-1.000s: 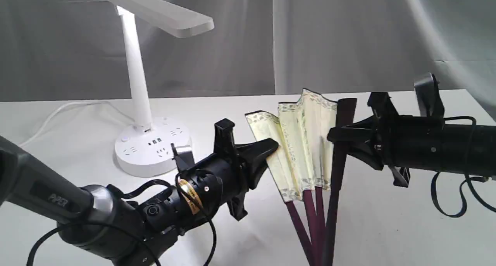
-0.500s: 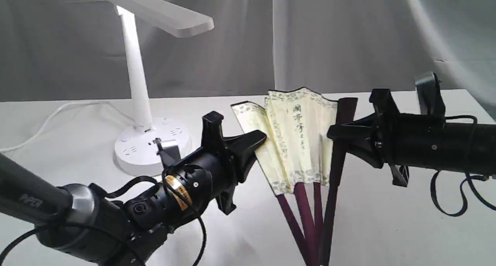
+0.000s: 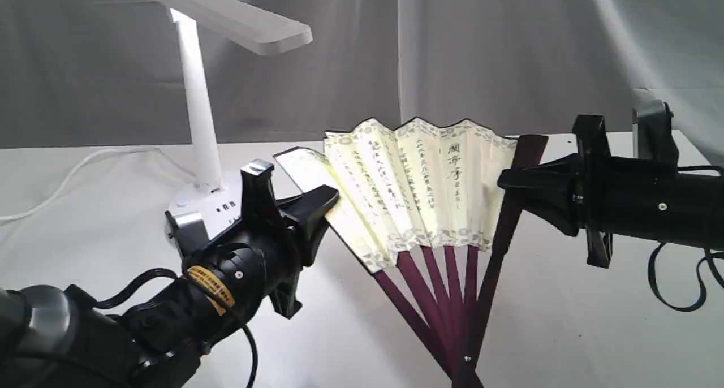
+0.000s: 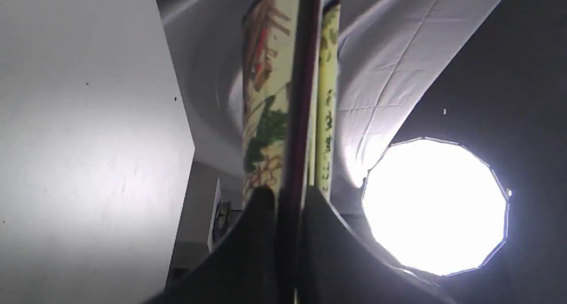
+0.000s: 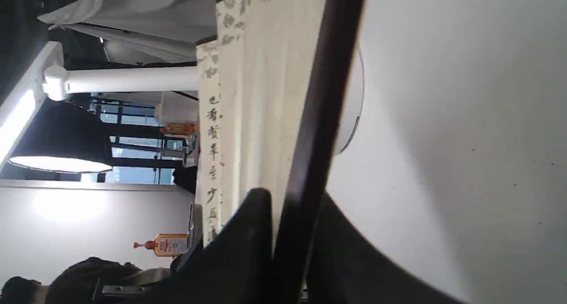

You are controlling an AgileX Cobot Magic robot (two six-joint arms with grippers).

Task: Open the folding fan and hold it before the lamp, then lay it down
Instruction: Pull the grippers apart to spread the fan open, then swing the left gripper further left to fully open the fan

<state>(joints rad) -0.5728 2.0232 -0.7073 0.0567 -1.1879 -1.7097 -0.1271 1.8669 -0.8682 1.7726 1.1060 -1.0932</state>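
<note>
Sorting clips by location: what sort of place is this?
Probably a filming studio or lab: grey cloth backdrop behind a white table, plus a bright round studio light in the left wrist view.

Your two arms: matte black at wrist ends. Your left gripper (image 3: 327,198): black plastic, wedge-shaped fingers tapering from flat crossbar. Behind it, round black housing with orange-yellow label band (image 3: 210,283), dark print too small to read. Black cable (image 3: 254,354) curves beneath; grey metal joint (image 3: 34,326) further back. Your right gripper (image 3: 507,180): matching black wedges and crossbar on long black cylinder, one small bright screw (image 3: 662,206), grey camera bracket (image 3: 653,130) on top, thin black cable loop (image 3: 650,272) hanging below.
</note>
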